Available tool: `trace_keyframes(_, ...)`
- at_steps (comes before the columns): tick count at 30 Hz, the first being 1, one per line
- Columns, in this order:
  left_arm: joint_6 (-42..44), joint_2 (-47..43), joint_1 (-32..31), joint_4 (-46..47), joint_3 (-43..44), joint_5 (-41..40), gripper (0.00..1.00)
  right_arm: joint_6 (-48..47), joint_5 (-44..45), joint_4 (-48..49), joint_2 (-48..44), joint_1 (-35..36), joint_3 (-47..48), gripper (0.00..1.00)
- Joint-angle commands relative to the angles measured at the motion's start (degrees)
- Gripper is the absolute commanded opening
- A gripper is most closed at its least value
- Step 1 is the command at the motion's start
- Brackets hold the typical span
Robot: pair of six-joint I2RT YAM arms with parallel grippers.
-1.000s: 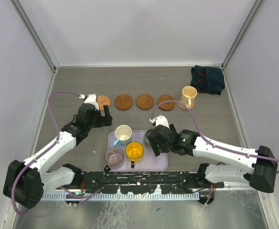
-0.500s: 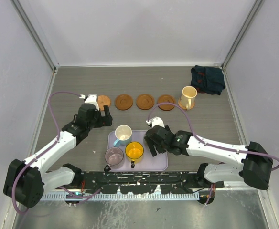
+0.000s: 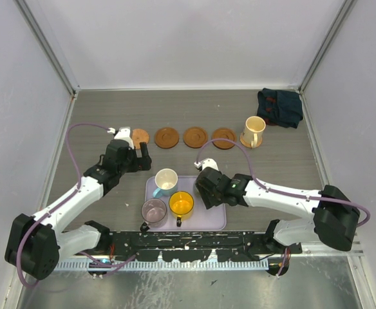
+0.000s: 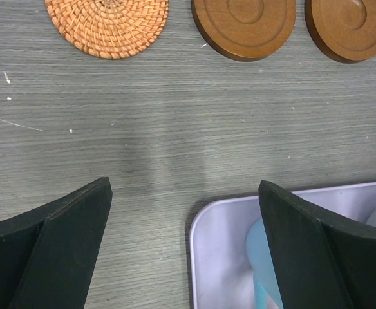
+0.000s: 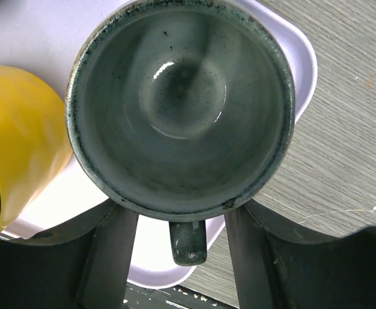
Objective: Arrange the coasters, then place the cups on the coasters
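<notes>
The grey-green cup stands in the lavender tray. My right gripper is low over it, its fingers on either side of the handle with a gap on each side. In the top view the right gripper hides this cup. The orange cup, purple cup and white-and-blue cup also stand in the tray. The cream cup rests on a coaster at the right end of the row. Three brown coasters and a woven coaster lie bare. My left gripper hangs open, empty.
A dark folded cloth lies at the back right corner. In the left wrist view the tray's corner is below my left gripper, with the woven coaster and two brown coasters ahead.
My right gripper has shifted slightly left over the grey-green cup, and its fingers have drawn closer around the handle. The left arm has not moved.
</notes>
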Motion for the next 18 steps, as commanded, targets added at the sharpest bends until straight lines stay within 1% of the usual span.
trace_keyframes(1, 0.2, 0.3, -0.1, 2.0, 0.6, -0.8, 0.98, -0.2, -0.8, 1.9, 0.5, -0.6, -0.1, 0.57)
trace_keyframes(4, 0.2, 0.4, -0.1, 2.0, 0.5, -0.8, 0.98, 0.1, -1.2, 1.9, 1.3, -0.8, -0.1, 0.53)
trace_keyframes(8, 0.2, 0.4, -0.1, 2.1, 0.4, -0.9, 0.98, 0.4, -1.5, 1.9, 2.2, -0.8, 0.0, 0.52)
trace_keyframes(10, 0.3, 0.3, -0.1, 2.1, 0.3, -1.0, 0.98, 0.5, -1.6, 2.0, 2.7, -0.8, 0.0, 0.49)
trace_keyframes(14, 0.3, 0.2, -0.1, 2.2, 0.1, -1.2, 0.98, 0.9, -1.3, 2.1, 3.7, -0.8, 0.2, 0.38)
trace_keyframes(18, 0.3, 0.2, -0.1, 2.2, 0.0, -1.4, 0.98, 1.3, -1.1, 1.8, 5.1, -0.8, 0.7, 0.3)
